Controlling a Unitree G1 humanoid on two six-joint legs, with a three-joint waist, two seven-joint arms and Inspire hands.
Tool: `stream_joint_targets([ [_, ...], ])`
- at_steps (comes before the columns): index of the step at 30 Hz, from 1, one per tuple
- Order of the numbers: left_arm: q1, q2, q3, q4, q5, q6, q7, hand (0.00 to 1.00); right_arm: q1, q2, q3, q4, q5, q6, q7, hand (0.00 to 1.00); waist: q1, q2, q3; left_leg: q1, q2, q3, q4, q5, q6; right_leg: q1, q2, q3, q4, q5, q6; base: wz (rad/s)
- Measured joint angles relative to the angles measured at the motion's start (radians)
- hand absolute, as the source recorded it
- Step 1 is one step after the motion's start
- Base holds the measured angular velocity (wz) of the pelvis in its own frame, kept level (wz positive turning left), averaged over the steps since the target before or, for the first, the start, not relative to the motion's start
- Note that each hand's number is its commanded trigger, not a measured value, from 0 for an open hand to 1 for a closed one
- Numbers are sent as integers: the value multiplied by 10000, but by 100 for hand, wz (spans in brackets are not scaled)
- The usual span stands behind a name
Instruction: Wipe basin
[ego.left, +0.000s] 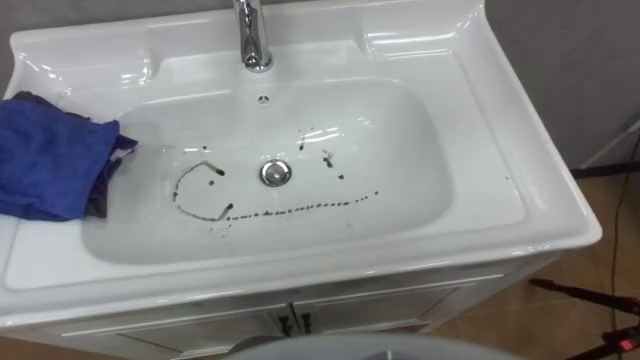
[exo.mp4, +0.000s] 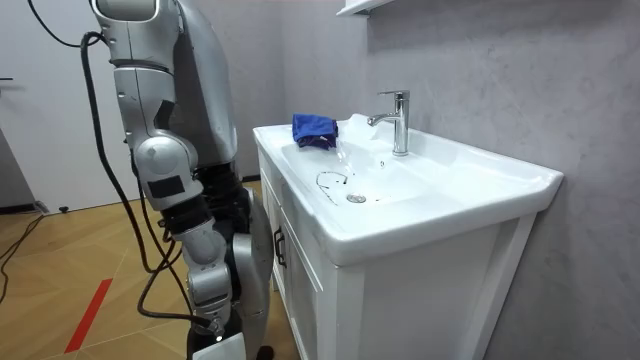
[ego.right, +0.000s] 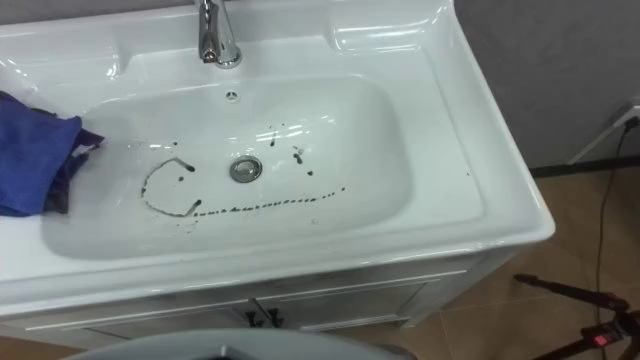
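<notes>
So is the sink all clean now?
Not yet. Nothing looks wiped: dark marks curve around the drain in the basin. The blue cloth lies bunched on the left rim with no hand on it. Picking it up and all the wiping are left.

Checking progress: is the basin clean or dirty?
Dirty: dark marks trail across the basin floor beside the drain; the blue cloth lies bunched on its left rim.

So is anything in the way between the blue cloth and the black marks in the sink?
No, nothing visible. The crumpled blue cloth lies on the white ceramic basin's left rim, and only bare bowl separates it from the black dotted marks around the round metal drain. The chrome tap stands behind, off that path.
</notes>
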Motion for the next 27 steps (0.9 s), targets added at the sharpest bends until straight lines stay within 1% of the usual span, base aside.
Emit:
stream_joint_targets([
  [6, -17, 0, 1, 3, -10, -5, -3, 0, -16, 0, -65, -7, -152, -85, 207, 0, 16, 14, 0, 0, 3, -9, -3, -1, -1, 0, 6, 28, 2, 0, 0, 0],
  [14, 0, 0, -3, 2, -103, 6, 27, 0, -21, -3, -58, 5, -133, -80, 37, 0, 15, 47, -6, 0, 0, -1, -12, -1, -1, 32, 19, 62, -152, -3, -6, 0],
  [16, 47, 0, -3, 3, -125, 9, 49, 0, -21, -3, -66, 19, -145, -75, -37, 0, -5, 42, -10, 7, -3, -1, -10, 0, -2, 50, 14, 10, -161, -2, -7, 0],
  [19, 137, 0, -4, 6, -527, 11, 159, 0, -20, -1, -67, 30, -140, -84, -136, 0, -16, 20, -9, 58, -25, -40, -23, 0, -2, 73, 2, -24, -187, -2, -5, 3],
  [22, 285, -1, 8, 31, -974, 15, 268, 0, 11, -1, -78, 40, -109, -77, -178, 0, -23, -3, -6, 85, -76, -153, -54, 1, -2, 178, -16, -157, -301, -3, -2, 10],
  [25, 380, -1, 75, 31, -1676, 17, 362, 0, 12, 3, -80, 39, -21, -71, -194, 0, -24, -1, -10, 60, -95, -209, 16, 1, -2, 206, -40, -211, -355, -4, 1, 7],
  [26, 445, -4, 194, 68, -2021, 25, 437, 0, -12, 7, -88, 50, -35, -65, -218, 0, -4, -1, -10, 60, -99, -220, 21, 0, -2, 206, -88, -218, -350, -4, 2, 0],
  [27, 462, -4, 266, 102, -2146, 29, 456, 0, -19, 6, -117, 56, -42, -62, -232, 0, -9, 0, -10, 62, -100, -220, 21, 1, -2, 206, -90, -217, -350, -5, 2, 0],
])
